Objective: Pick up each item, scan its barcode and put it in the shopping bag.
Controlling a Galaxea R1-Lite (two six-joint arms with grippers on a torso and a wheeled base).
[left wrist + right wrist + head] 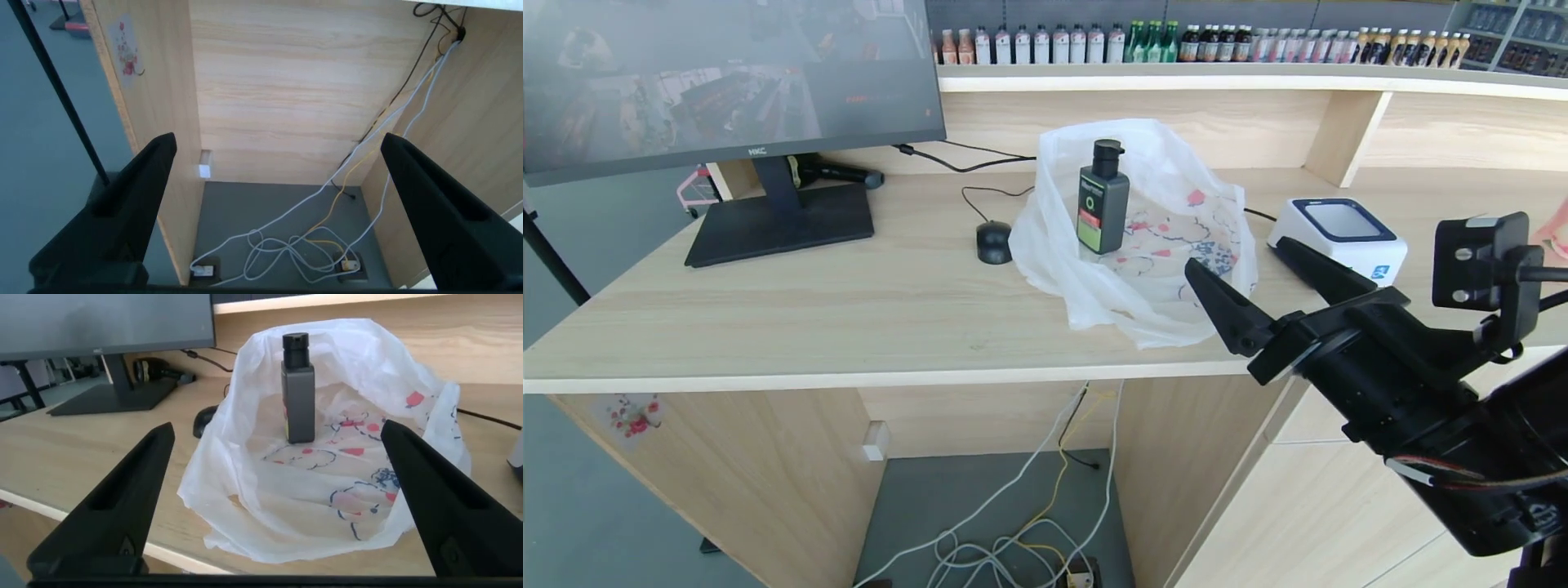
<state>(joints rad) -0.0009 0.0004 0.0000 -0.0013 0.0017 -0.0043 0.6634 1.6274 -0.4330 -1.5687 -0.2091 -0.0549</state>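
Observation:
A dark grey pump bottle (1103, 200) (297, 390) with a green and red label stands upright inside the white plastic shopping bag (1176, 269) (327, 498) on the wooden counter. A white barcode scanner (1343, 233) sits to the bag's right. My right gripper (1274, 273) (278, 506) hangs open and empty at the counter's front edge, just in front of the bag and scanner. My left gripper (274, 204) is open and empty, low down and facing the space under the counter.
A monitor (727, 73) on a black stand (780, 220) fills the counter's left side. A black mouse (994, 242) lies left of the bag, and a cable (964, 163) trails behind it. Loose cables (294, 237) lie on the floor under the counter. A bottle shelf (1201, 45) runs along the back.

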